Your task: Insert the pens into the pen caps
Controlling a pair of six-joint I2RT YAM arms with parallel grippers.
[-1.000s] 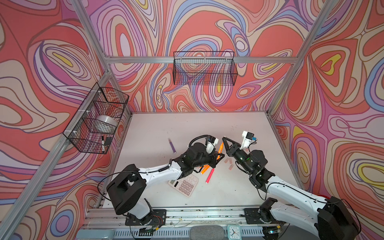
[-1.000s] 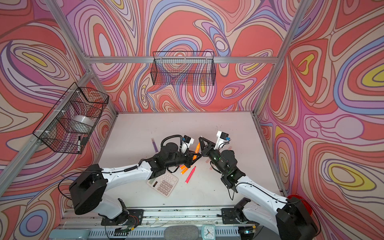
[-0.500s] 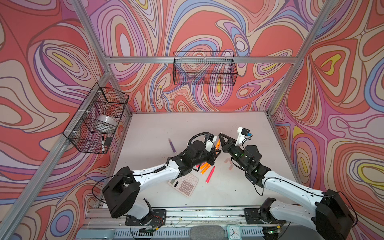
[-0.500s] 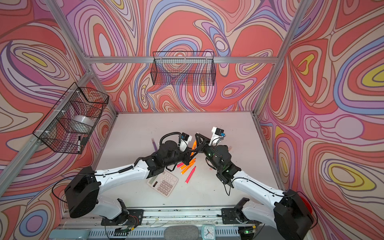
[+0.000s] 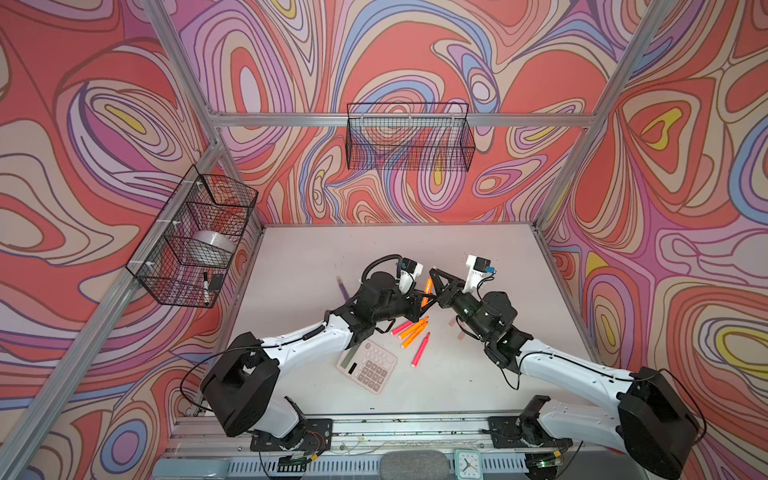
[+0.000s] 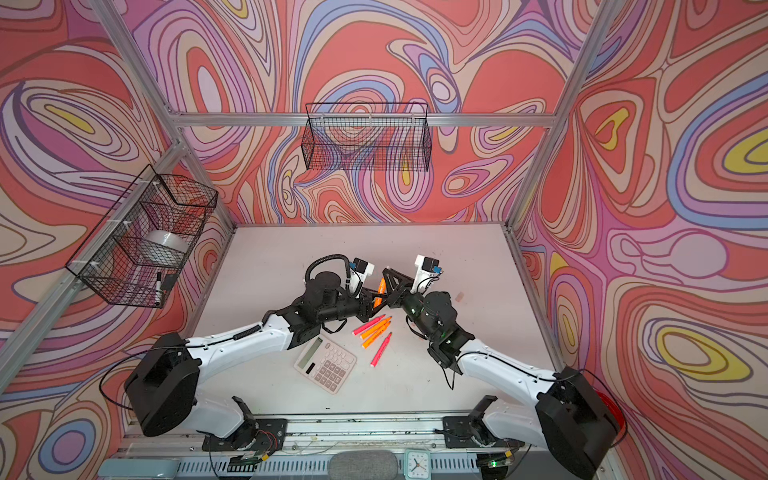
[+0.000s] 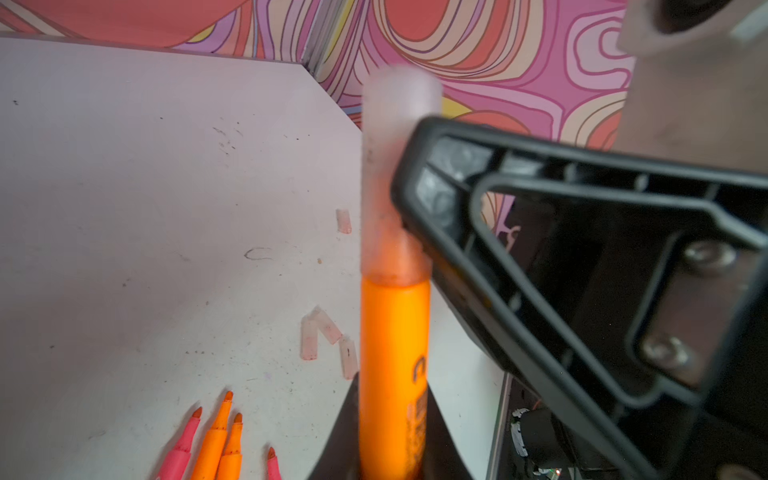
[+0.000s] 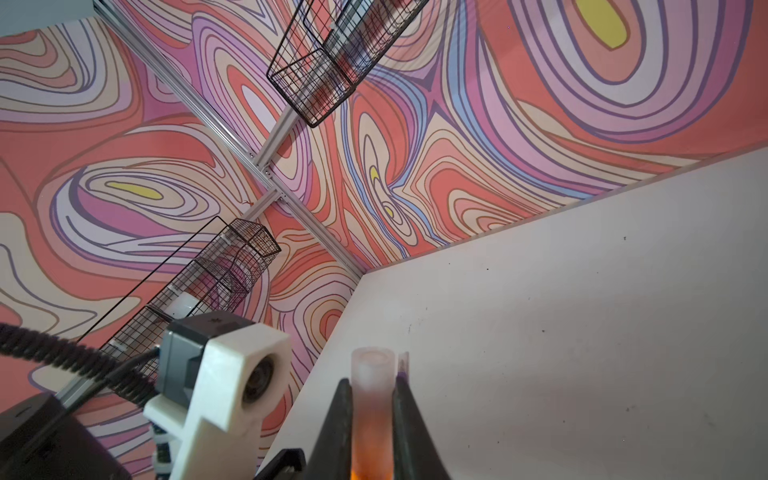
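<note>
My left gripper [image 7: 392,399] is shut on a neon orange pen [image 7: 394,353], held above the table with its tip pointing away. A pale translucent pen cap [image 7: 386,166] sits over that tip. My right gripper [image 8: 372,382] is shut on this cap [image 8: 372,365], and orange glows through its lower part. In both top views the grippers meet at mid-table around the orange pen [image 5: 427,289] [image 6: 381,289]. Several uncapped pens [image 5: 413,332] [image 6: 374,332] lie just in front. A purple pen [image 5: 343,286] lies to the left. Several loose caps [image 7: 309,343] lie on the table.
A calculator [image 5: 368,365] [image 6: 326,365] lies near the front beside the left arm. Wire baskets hang on the left wall [image 5: 195,241] and the back wall [image 5: 409,137]. Two loose caps [image 5: 452,321] lie under the right arm.
The two grippers have moved a little to the left together. The cap in the right gripper now sits over the tip of the orange pen in the left gripper.
</note>
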